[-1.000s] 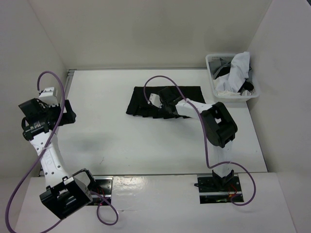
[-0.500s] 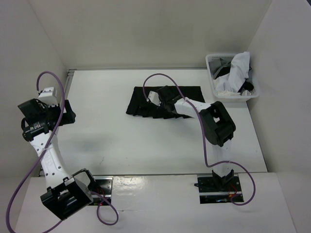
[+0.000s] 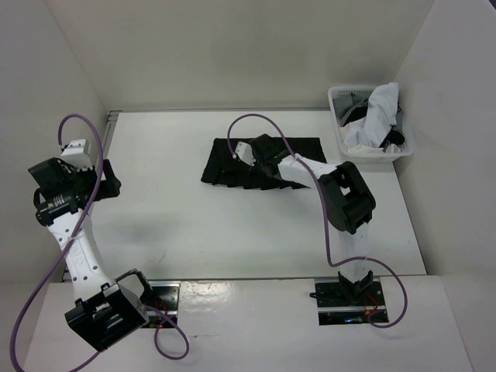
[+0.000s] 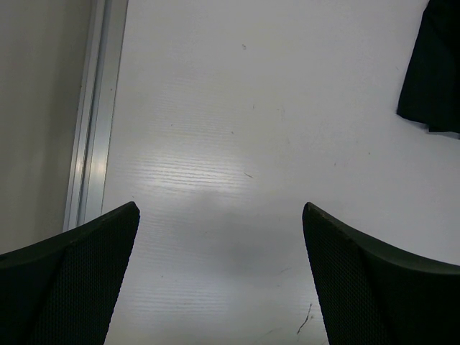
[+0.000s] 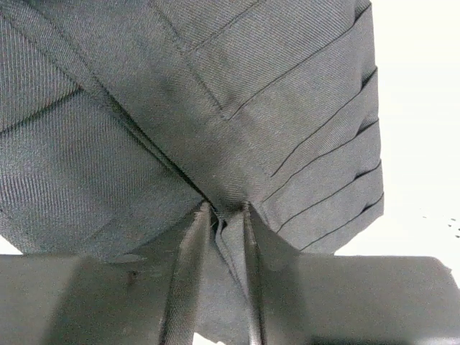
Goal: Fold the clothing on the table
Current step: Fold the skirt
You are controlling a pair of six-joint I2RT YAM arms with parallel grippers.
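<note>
**Right gripper closes on skirt; left gripper spread over bare table**

The top view alone shows the full layout: two arms, one black skirt (image 3: pixel 221 164), and one basket (image 3: pixel 339 124) of white and grey garments (image 3: pixel 380 108) at the far right corner. The skirt lies flat on the far centre of the table (image 3: pixel 178 217), with its hem toward the arms.

Only the right wrist view shows the grip closing. The right gripper (image 5: pixel 226 213) has its fingers (image 5: pixel 188 266) drawn close together, with a raised fold of skirt (image 5: pixel 215 93) between them as they close. Pleats fan out to the right of the fold. In the top view the right gripper (image 3: pixel 267 153) sits over the skirt's middle.

The left wrist view shows the left gripper (image 4: pixel 219 210) with its jaws wide apart over bare table, holding nothing. One skirt corner (image 4: pixel 435 79) shows at the upper right of that view. In the top view the left gripper (image 3: pixel 108 182) is well apart from the skirt, at the left edge.
</note>
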